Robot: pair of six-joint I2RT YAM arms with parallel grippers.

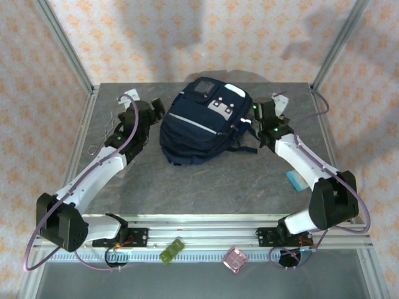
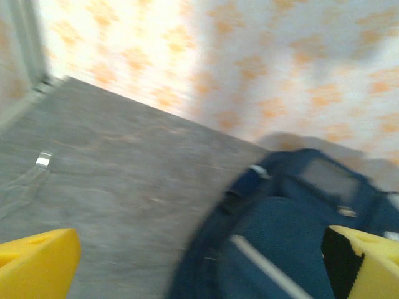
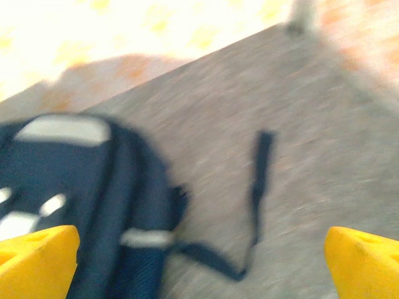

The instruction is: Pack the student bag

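The student bag (image 1: 202,121) lies flat on the table (image 1: 187,193), front patches up. The left gripper (image 1: 149,112) stands just beside its left flank, the right gripper (image 1: 267,117) just beside its right flank. Both have jaws spread wide, holding nothing (the wrist views are blurred, yet nothing sits between the yellow fingers (image 2: 37,261)). I judge the step to be handling the bag itself. The next move probably calls for a firm hold on the fabric from both sides — a loose strap (image 3: 259,180) right of the bag could catch

Likely lab test cell, aluminium frame (image 1: 337,43), patterned backdrop (image 1: 187,37)
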